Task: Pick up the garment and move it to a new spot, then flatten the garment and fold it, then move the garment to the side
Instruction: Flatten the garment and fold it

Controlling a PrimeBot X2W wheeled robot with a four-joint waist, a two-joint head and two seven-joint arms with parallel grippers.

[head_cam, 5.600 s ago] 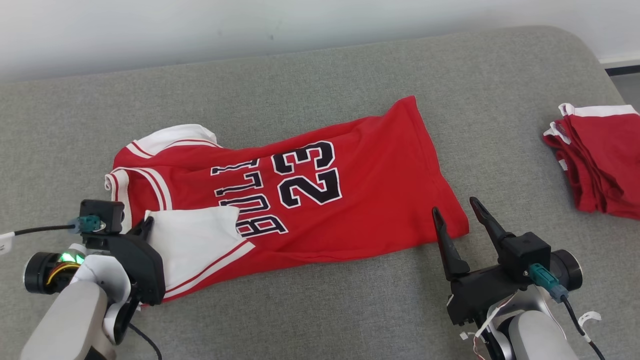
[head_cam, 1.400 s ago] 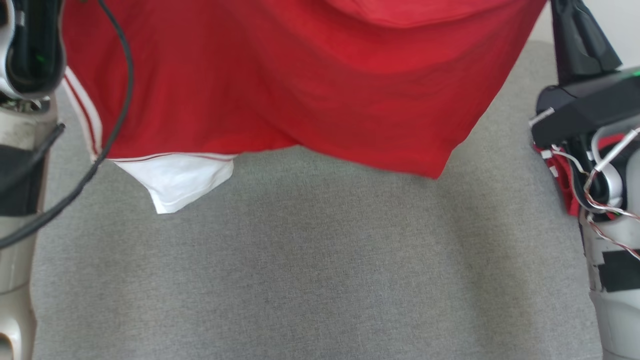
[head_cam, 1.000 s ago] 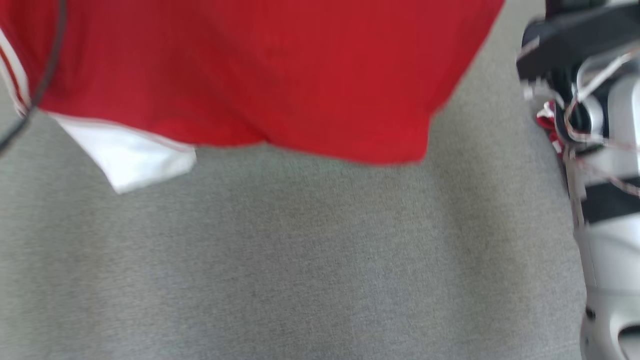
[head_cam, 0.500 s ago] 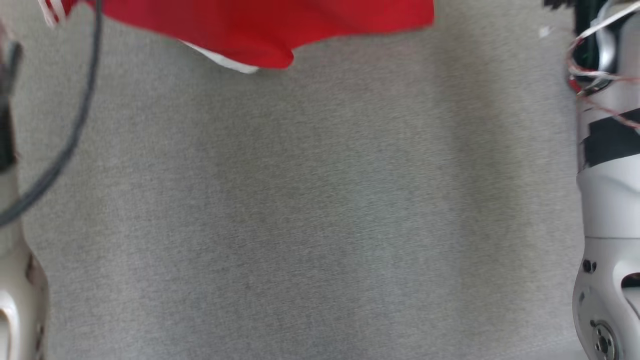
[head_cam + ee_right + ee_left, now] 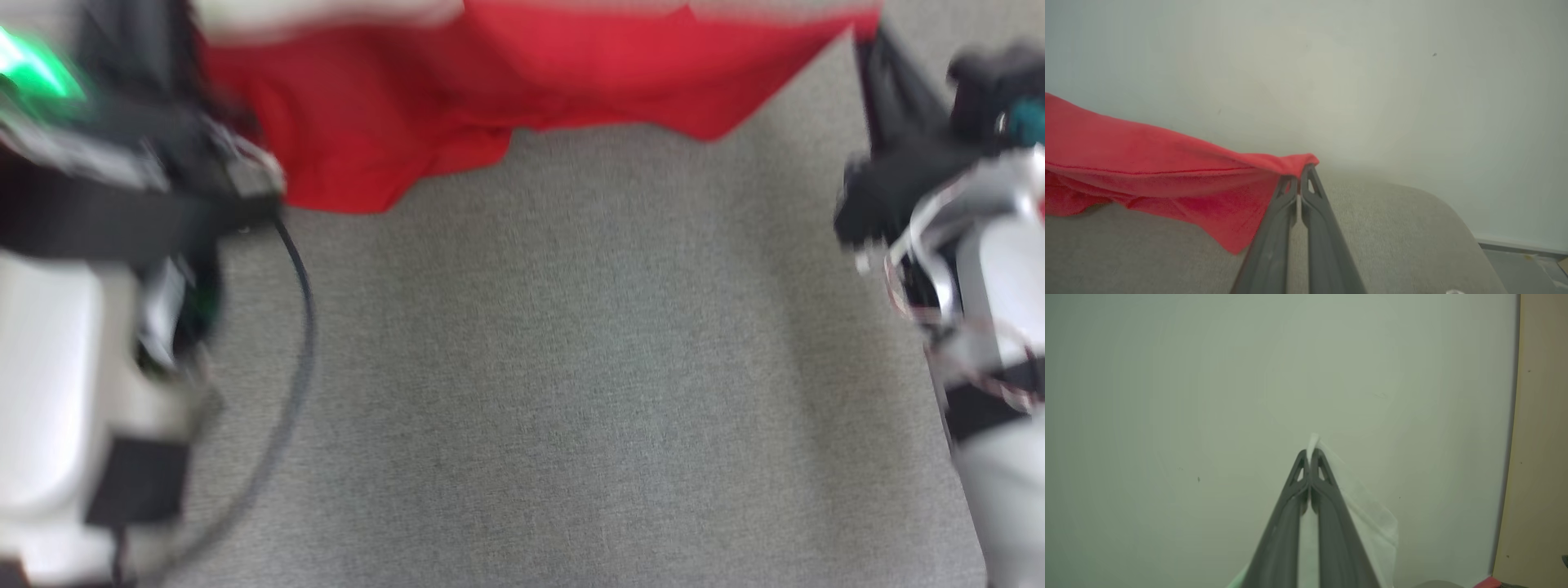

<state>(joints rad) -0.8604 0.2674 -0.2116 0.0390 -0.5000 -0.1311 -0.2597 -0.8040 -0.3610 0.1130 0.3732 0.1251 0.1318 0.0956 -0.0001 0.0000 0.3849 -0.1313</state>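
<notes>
The red jersey hangs stretched across the top of the blurred head view, its lower edge drooping toward the grey surface. My left gripper is shut on a white part of the garment, seen in the left wrist view against a pale wall. My right gripper is shut on a red corner of the jersey, which sags to the left of the fingers above the grey surface. In the head view the right gripper sits at the jersey's upper right corner, and the left wrist at the upper left.
The grey padded surface spreads wide below the hanging jersey. Its rounded far edge meets a pale wall. A dark cable loops down from my left arm. A beige panel stands at the right of the left wrist view.
The head view has shifted and blurred. More of the jersey shows now than half a second ago, and both wrists sit lower in the picture. Earlier the jersey lay flat on the surface.
</notes>
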